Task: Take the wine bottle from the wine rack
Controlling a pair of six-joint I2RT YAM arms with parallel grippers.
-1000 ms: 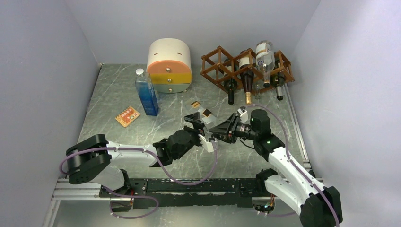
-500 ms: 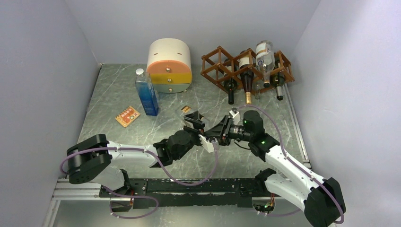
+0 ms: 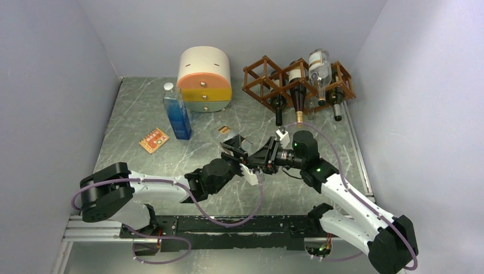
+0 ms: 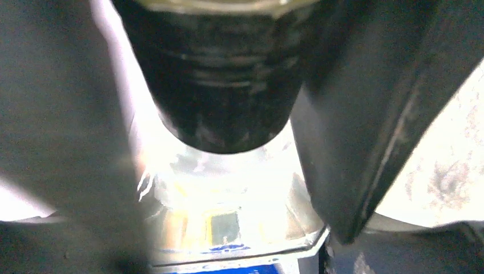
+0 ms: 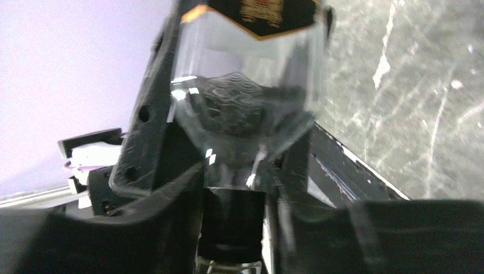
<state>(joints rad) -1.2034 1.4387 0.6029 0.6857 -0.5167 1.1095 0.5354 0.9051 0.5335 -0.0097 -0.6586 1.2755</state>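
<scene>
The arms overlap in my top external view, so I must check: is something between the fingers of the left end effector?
Observer: Yes. The left wrist view shows the black cap of a bottle between the fingers of the left end effector.
Operator: Which kind of bottle?
Observer: Clear glass with a dark, orange-edged label, says the right wrist view.
Operator: Does the right end effector grip it?
Observer: That view shows dark fingers on both sides of the glass; contact I cannot tell.

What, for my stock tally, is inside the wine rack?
The wine rack holds five bottles: a dark bottle, a gold-capped bottle, two clear bottles, another dark bottle. The lattice hides parts of their bodies.
</scene>
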